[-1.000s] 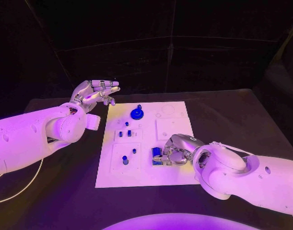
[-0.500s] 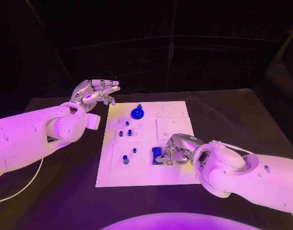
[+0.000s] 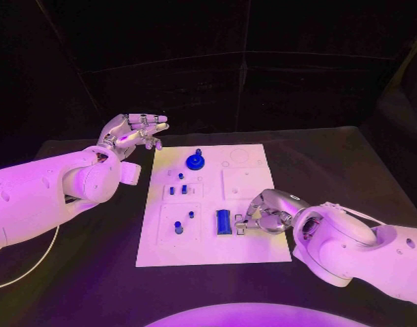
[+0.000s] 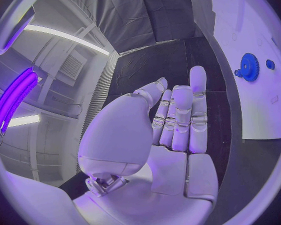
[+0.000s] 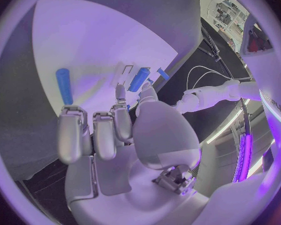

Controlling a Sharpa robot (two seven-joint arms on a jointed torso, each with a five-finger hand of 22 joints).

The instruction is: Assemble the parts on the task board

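- The left hand hangs above the table just off the far left corner of the task board, in the same spot as a second ago; its fingers are straight and close together, the thumb folded toward them, and nothing lies in it.
- On the board's left column, the small blue pegs stand in their block and two more small pieces sit in the nearer block, unmoved; the blue gear stands at the far end, also seen from the left wrist.
- The blue cylinder now lies in plain sight in the near part of the board, lengthwise toward the robot; a second ago the right hand's fingers were over it, and now they are just beside it, to its right.
- The right hand has drawn back toward the board's right edge; its fingers are curled downward with nothing between them, which the right wrist view bears out, the cylinder lying free beyond the fingertips.
- My reading: the cylinder has been let go, either placed or lost from the grip; whether it is seated in a slot I cannot tell, so that wants checking before the next part is fetched.
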